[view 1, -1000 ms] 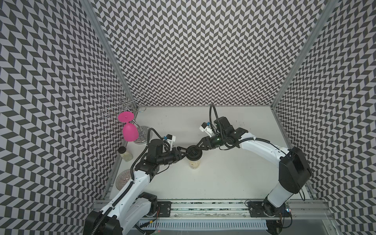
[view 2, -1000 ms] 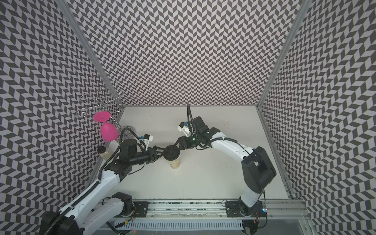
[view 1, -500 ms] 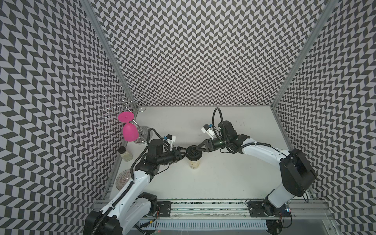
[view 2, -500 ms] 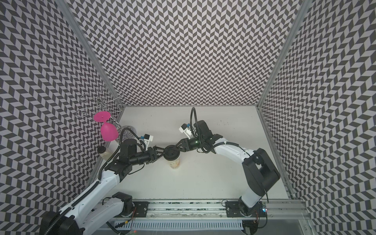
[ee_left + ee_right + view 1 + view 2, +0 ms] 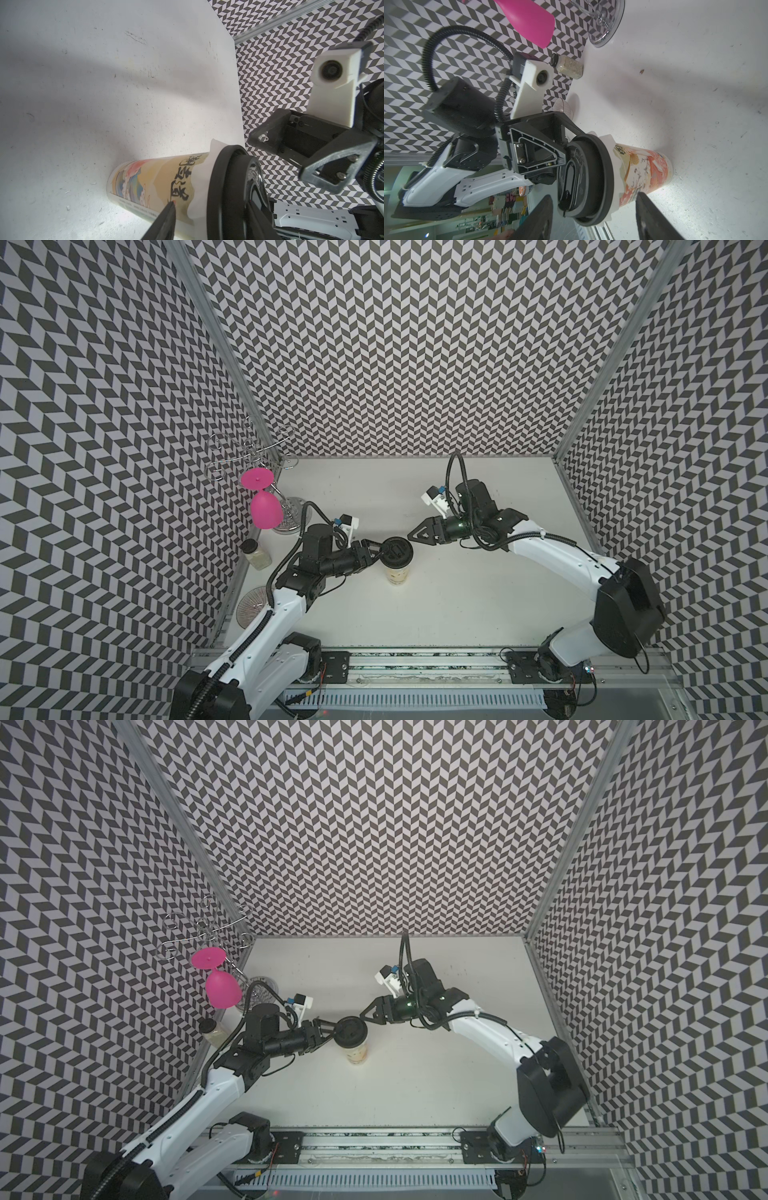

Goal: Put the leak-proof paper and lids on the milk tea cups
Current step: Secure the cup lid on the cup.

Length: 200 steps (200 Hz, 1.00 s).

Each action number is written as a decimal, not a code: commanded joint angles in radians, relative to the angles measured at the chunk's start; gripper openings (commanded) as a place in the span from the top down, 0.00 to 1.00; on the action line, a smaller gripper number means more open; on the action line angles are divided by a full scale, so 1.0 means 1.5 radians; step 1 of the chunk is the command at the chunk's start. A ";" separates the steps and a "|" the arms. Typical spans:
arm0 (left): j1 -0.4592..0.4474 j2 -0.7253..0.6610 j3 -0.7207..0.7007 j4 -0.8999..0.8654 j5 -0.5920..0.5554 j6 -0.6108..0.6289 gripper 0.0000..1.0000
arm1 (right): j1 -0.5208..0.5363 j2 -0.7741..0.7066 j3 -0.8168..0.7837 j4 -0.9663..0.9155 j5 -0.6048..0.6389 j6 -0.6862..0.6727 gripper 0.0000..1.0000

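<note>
Leak-proof paper (image 5: 199, 182) is draped over the milk tea cup (image 5: 397, 574) mid-tabletop (image 5: 457, 605), under the black lid (image 5: 397, 551). My left jaws are at the lid's edge; my right jaws hang spread and empty just beside it.

We cannot see the mouth of the milk tea cup (image 5: 645, 166), because the black lid (image 5: 583, 176) covers it. The leak-proof paper (image 5: 201, 187) shows only as a white fringe just under the lid on the cup, and in both top views it is hidden. Where the left gripper (image 5: 376, 550) meets the lid atop the cup, we cannot tell whether it grips. The right gripper (image 5: 415, 537) has its fingers (image 5: 536, 221) cut off by the picture's edge, as is the pink goblet (image 5: 529, 18), well apart from the cup.
</note>
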 commanded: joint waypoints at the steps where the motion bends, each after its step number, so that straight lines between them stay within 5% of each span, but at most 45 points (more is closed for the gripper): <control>1: -0.004 0.022 -0.034 -0.108 -0.051 0.020 0.47 | -0.001 -0.030 -0.043 0.008 -0.004 0.012 0.42; 200: -0.004 0.021 -0.033 -0.108 -0.052 0.017 0.47 | 0.033 0.050 -0.093 0.080 -0.019 0.049 0.50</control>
